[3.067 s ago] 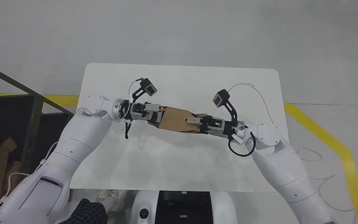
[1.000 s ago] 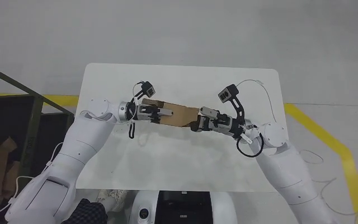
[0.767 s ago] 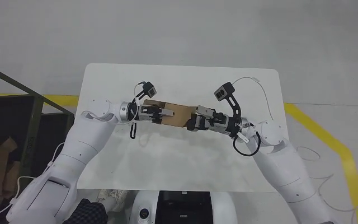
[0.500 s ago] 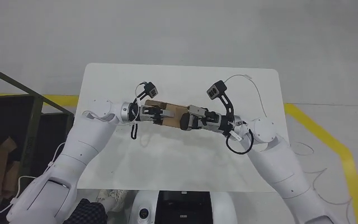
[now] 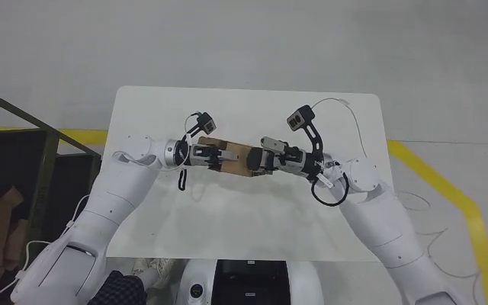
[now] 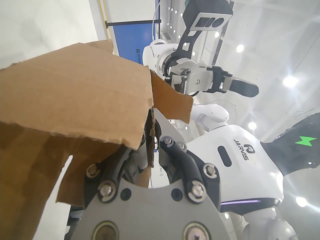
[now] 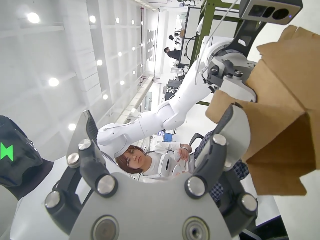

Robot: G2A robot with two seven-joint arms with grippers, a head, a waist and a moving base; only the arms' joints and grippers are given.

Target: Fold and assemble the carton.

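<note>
Guessing at what goes wrong here: the white desk [image 5: 152, 229] only catches whatever drops. The carton [image 5: 231, 155] sits over the middle of the desk, half-formed, bridged between the two arms.

The left gripper [image 5: 215, 152] is pinched onto one cardboard wall at the carton's left end, so that single thin grip carries everything. The right gripper [image 5: 256, 159] has its fingers spread wide and grips nothing. One finger [image 7: 233, 128] just leans on a flap at the open end.

Push too hard there and I'd bet the wall buckles or slides out of the left pinch. The flap's torn-looking edge could also crease off its score line.
</note>
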